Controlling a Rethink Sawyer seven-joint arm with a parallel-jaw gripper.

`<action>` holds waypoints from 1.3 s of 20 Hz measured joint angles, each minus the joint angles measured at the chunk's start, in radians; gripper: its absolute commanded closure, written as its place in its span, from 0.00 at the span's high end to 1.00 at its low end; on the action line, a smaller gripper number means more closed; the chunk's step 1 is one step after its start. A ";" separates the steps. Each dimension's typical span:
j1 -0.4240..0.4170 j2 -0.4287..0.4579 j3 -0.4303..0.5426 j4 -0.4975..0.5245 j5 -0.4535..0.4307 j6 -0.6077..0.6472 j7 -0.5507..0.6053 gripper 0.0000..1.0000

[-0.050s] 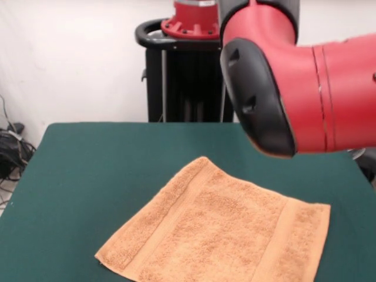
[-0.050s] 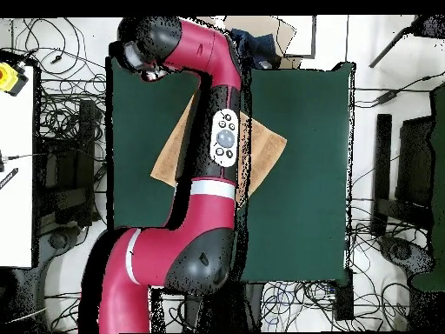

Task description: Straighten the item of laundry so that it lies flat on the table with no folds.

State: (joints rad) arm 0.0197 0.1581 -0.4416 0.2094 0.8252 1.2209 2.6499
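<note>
One towel: a light orange-tan terry-cloth towel (image 1: 226, 235) lay spread on the dark green table (image 1: 100, 176), filling the lower centre and lower right of the front view, with its nearest edge running off the bottom of the frame.
Lie of the cloth: it sat skewed to the table edges, one corner pointing toward the upper middle of the frame, another at lower left, a third at the right.
Woven bands: two flat strips crossed the pile, one along the left side and one near the right end.
Folds: none showed in the front view; the visible part looked flat, though the bottom edge was cut off and could not be checked.
Arm: the red and black Sawyer arm (image 1: 299, 88) crossed the upper right of the front view, a link and joint only.
Overhead: the same arm (image 2: 209, 165) ran up the frame across the middle of the towel (image 2: 265, 152), hiding much of it, and ended at the upper left, beyond the cloth's upper left corner and about at the table's edge.
Pincer: hidden in both views, so whether it stood apart or together could not be told.
Key relation: judged from overhead, the towel lay toward the lower right of the arm's tip, which seemed nearest the cloth's upper left corner.
Progress: seemingly close to done, pending the hidden parts.
</note>
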 measured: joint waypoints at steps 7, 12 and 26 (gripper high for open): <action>0.000 -0.058 -0.017 -0.013 0.027 0.103 0.000 1.00; 0.002 -0.143 -0.024 0.019 -0.043 0.238 0.000 1.00; 0.003 -0.382 -0.031 0.261 -0.289 0.283 0.000 1.00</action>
State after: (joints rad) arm 0.0230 -0.2235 -0.4722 0.4700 0.5367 1.5042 2.6499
